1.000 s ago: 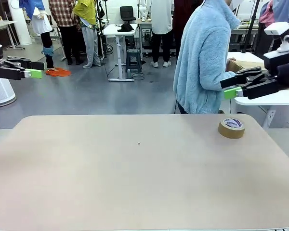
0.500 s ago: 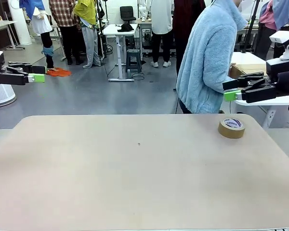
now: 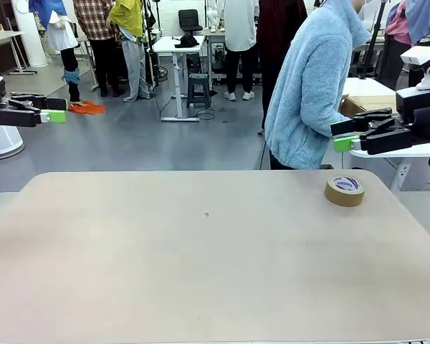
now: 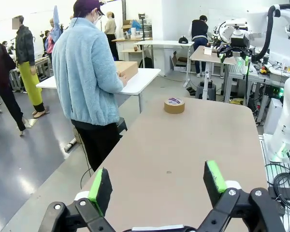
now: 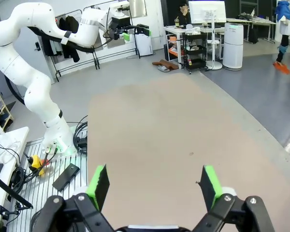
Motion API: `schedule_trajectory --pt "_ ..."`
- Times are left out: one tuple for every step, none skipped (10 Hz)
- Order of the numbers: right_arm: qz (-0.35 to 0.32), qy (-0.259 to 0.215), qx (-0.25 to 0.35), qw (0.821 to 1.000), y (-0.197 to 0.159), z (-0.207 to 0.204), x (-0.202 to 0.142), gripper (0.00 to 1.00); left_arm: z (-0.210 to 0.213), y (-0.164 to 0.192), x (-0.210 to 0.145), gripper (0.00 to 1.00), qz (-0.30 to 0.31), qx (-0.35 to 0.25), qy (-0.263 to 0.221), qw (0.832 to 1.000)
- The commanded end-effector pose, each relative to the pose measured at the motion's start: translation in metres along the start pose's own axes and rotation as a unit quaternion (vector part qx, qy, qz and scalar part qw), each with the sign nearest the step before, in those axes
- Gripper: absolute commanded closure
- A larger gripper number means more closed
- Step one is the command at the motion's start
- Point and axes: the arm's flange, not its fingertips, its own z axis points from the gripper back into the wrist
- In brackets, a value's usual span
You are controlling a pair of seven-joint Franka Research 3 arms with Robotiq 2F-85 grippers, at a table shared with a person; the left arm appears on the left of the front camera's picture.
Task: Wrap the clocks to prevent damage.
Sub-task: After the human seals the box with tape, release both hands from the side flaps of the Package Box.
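The clocks are out of view. My left gripper [image 3: 52,113] hangs open in the air beyond the table's far left corner, with nothing between its green pads [image 4: 100,183]. Over the far right edge, my right gripper [image 3: 343,137] is open too and holds nothing; its own view looks down the bare tabletop [image 5: 150,130] between the pads [image 5: 210,185]. A person in a light blue fleece [image 3: 308,86] stands at the far right with their back to the table, hands at a cardboard box [image 4: 126,69] on a white side table [image 4: 137,83].
A brown tape roll [image 3: 345,190] lies flat near the table's far right corner and shows ahead in the left wrist view as tape roll [image 4: 174,105]. The beige tabletop [image 3: 201,258] holds only this roll. Other people and desks stand far behind.
The person has shifted a little to the right toward the side table. Both arms have settled slightly, the right one a touch lower; both grippers stay open.
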Motion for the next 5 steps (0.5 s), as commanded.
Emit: schedule_trajectory --pt "0.004 -0.001 0.002 1.0 -0.0005 0.0005 -0.0003 0.0 0.0001 0.0 0.0009 0.0 -0.001 -0.002 -0.002 1.0" --pt "0.004 -0.001 0.002 1.0 -0.0005 0.0005 -0.0003 0.0 0.0001 0.0 0.0009 0.0 -0.001 -0.002 -0.002 1.0" --pt "0.004 -0.001 0.002 1.0 -0.0005 0.0005 -0.0003 0.0 0.0001 0.0 0.0009 0.0 -0.001 -0.002 -0.002 1.0" --pt "0.004 -0.001 0.002 1.0 -0.0005 0.0005 -0.0003 0.0 0.0001 0.0 0.0009 0.0 -0.001 -0.002 -0.002 1.0" --pt "0.004 -0.001 0.002 1.0 -0.0005 0.0005 -0.0003 0.0 0.0001 0.0 0.0009 0.0 -0.001 -0.002 -0.002 1.0"
